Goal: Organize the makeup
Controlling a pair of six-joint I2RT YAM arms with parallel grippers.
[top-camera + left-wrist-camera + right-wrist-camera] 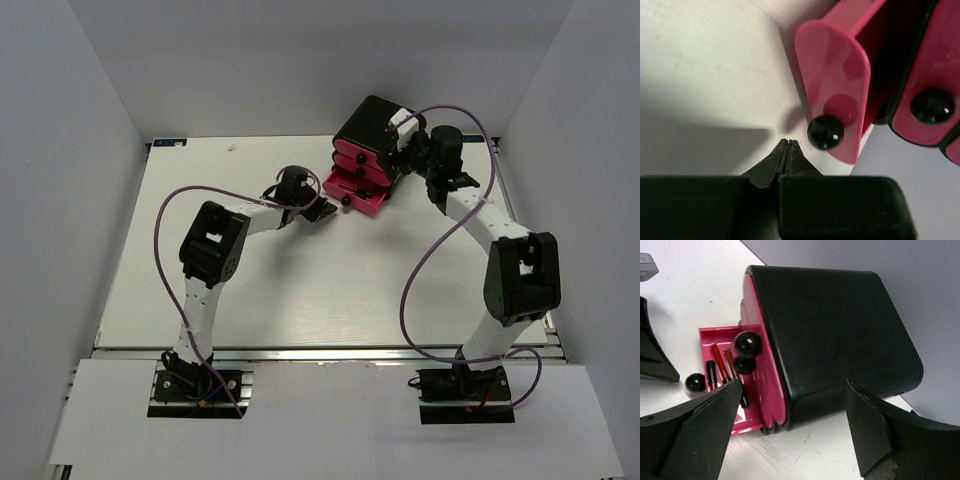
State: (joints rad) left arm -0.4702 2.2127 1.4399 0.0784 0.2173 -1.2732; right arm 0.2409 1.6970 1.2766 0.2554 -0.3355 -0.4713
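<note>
The makeup that shows is a few thin red and dark sticks [719, 361], lying in the pulled-out bottom pink drawer [753, 405] of the black box [835, 335]. My left gripper [787, 145] is shut on nothing. Its tips sit just left of the open drawer's black knob [825, 132], apart from it. My right gripper [790, 432] is open, with one finger on each side of the box's near end, neither finger visibly touching it. From above, the box [362, 130] stands tilted at the back, left gripper [327, 211] by the drawer [357, 196], right gripper [402, 132] at its right side.
The two upper pink drawers [357, 162] are closed, each with a black knob [932, 105]. The enclosure's back wall [300, 70] rises close behind the box. A purple cable [430, 260] loops beside the right arm. White table [300, 290] stretches in front.
</note>
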